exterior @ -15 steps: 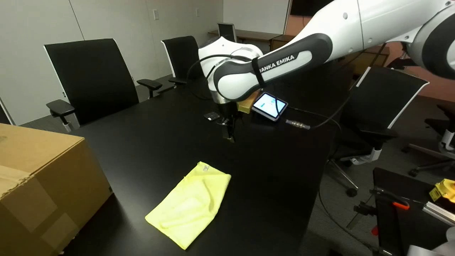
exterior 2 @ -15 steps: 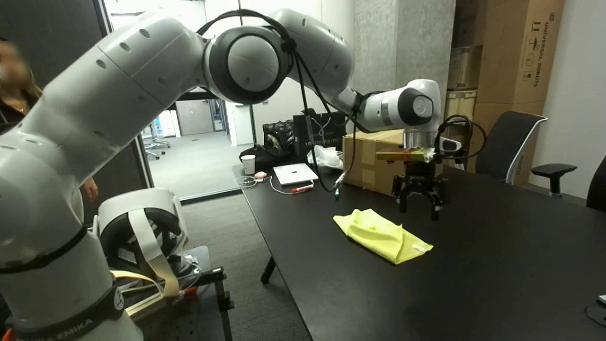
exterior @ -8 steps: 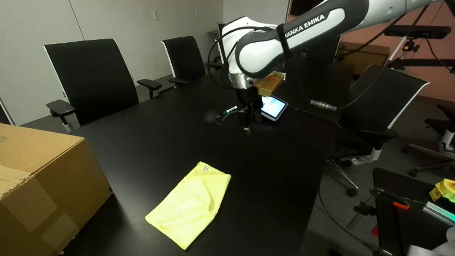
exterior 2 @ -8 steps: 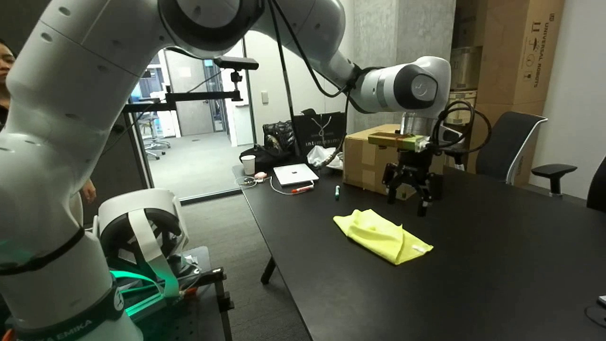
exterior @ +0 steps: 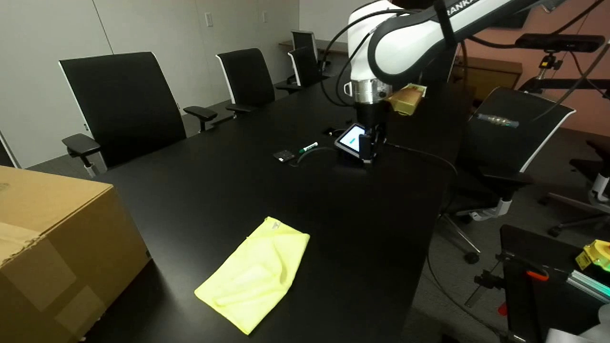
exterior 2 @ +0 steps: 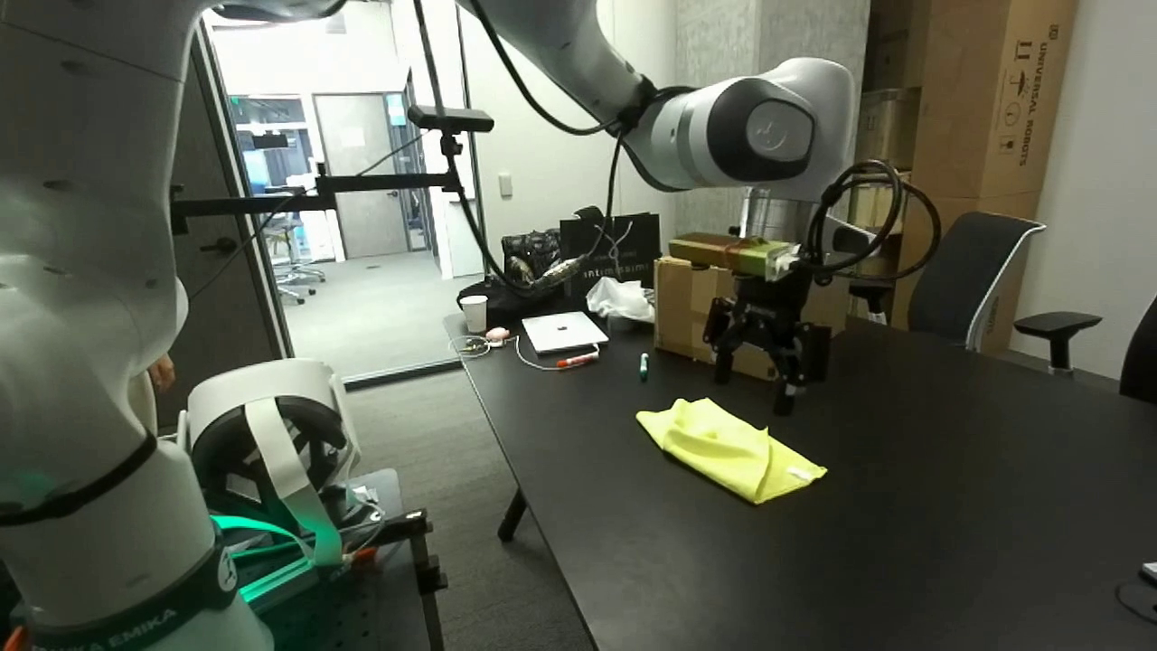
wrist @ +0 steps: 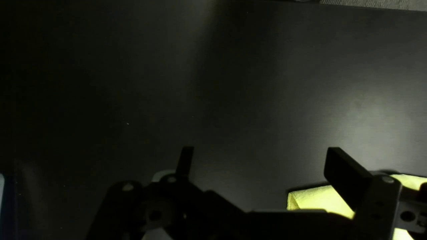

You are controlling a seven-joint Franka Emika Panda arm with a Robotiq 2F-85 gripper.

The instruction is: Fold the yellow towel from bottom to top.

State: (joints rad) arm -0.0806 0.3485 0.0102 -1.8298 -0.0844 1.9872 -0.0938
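In an exterior view we list: one plain lemon-yellow towel (exterior 2: 719, 452), rumpled, lying on the black worktop (exterior 2: 904, 542), with raised creases and a white label (exterior 2: 801, 474) at one end; one brown cardboard carton (exterior 2: 687, 316), beyond the towel, apart from it; one pincer (exterior 2: 755, 394), released, jaws spread, nothing held, clear of the cloth.

In an exterior view we list: the same towel (exterior: 255, 278), oblong in outline, softly ridged, the carton (exterior: 71, 257) near one side of it. The pincer hangs well apart from the cloth, in front of a lit tablet (exterior: 350, 139); from this side the jaws overlap and their gap cannot be read.

In the wrist view we list: one corner of the towel (wrist: 315, 198), lower right, partly hidden behind a jaw; only dark worktop between the jaw tips.

Handling, in our judgement: very light, soft, limp, not fragile; easy to pinch, apt to slide or bunch on the smooth worktop. It looks at least partly doubled over. Where to take hold: a low, shallow pinch at a free corner or mid-length of the bottom edge, though no view tells us which edge counts as bottom. A deep bite may gather several layers; a raised crease offers easy purchase, but lifting there would probably bunch the cloth rather than fold it.
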